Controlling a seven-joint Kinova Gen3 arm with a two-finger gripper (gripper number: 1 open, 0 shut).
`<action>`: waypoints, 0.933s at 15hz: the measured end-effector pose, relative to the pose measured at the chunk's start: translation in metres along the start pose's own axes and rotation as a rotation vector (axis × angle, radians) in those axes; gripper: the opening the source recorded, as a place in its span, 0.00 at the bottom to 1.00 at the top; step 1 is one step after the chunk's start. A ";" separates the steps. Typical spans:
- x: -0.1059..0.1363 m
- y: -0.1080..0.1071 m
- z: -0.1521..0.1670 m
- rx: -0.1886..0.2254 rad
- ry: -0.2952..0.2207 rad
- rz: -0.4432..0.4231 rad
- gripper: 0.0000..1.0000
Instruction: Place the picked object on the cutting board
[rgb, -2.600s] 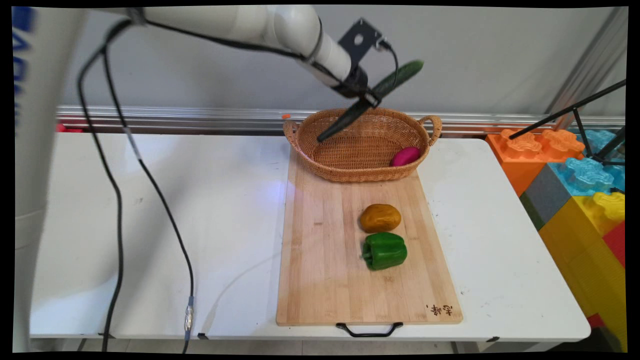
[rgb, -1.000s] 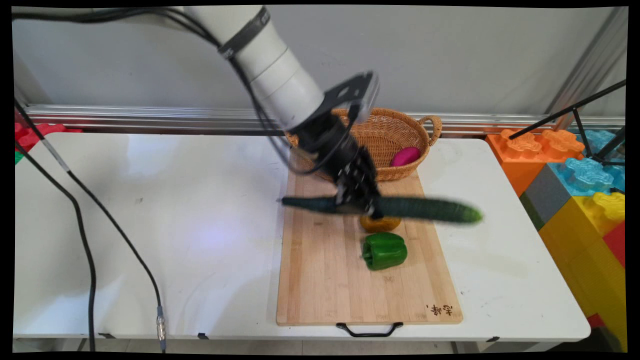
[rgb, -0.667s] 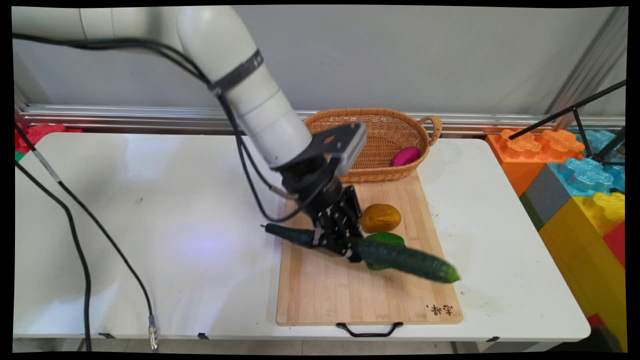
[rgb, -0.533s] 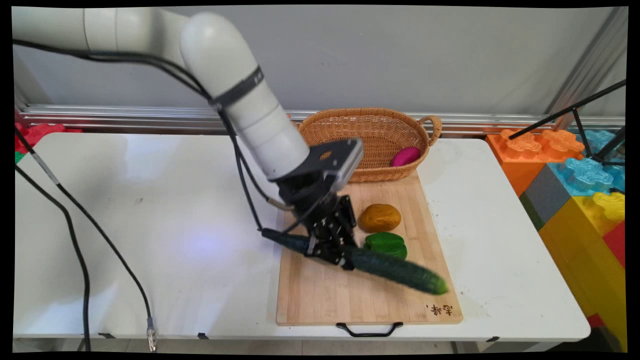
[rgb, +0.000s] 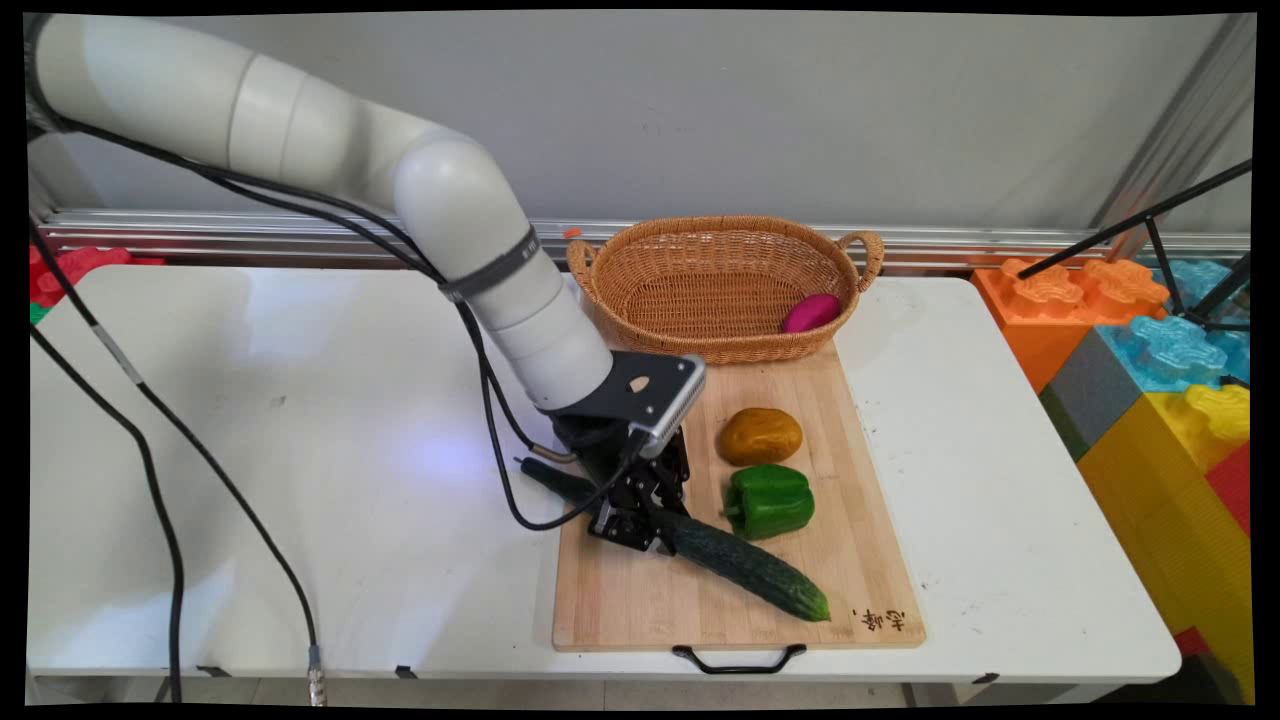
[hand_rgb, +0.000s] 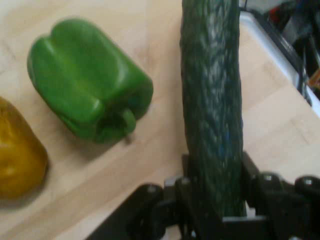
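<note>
Hand view is showing the gripper (hand_rgb: 216, 180) clamping a cucumber (hand_rgb: 211, 100) between its two fingers, which are pressing against the vegetable's sides near the bottom of the picture. The cucumber is running straight away from the hand, low over a wooden cutting board (hand_rgb: 155, 155). Beside it, apart from it, a green pepper (hand_rgb: 87, 82) is lying on its side with its stem end turned toward the hand, and a yellow-brown potato (hand_rgb: 17, 155) is sitting just beyond the pepper at the picture's edge. From the main view, the white arm (rgb: 470, 230) is reaching down from the upper left and holding the cucumber slantwise across the near left part of the board: the long end is pointing toward the board's near right corner, and the short end is sticking out past the board's left edge over the white table (rgb: 300, 400). A wicker basket (rgb: 720, 345) is standing on the board's far end with a pink thing (rgb: 811, 312) inside it, and big coloured blocks (rgb: 1150, 360) are standing off the table's right side. Whether the cucumber is lying with its weight on the wood or hanging just above it is hard to tell. The hand is covering the middle of the cucumber, and the potato is cut off in the hand view.
</note>
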 end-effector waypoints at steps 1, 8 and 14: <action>-0.003 -0.001 0.005 0.004 -0.009 0.012 0.00; -0.016 -0.008 0.025 0.041 -0.052 0.091 1.00; -0.022 -0.012 0.025 0.049 -0.064 0.093 1.00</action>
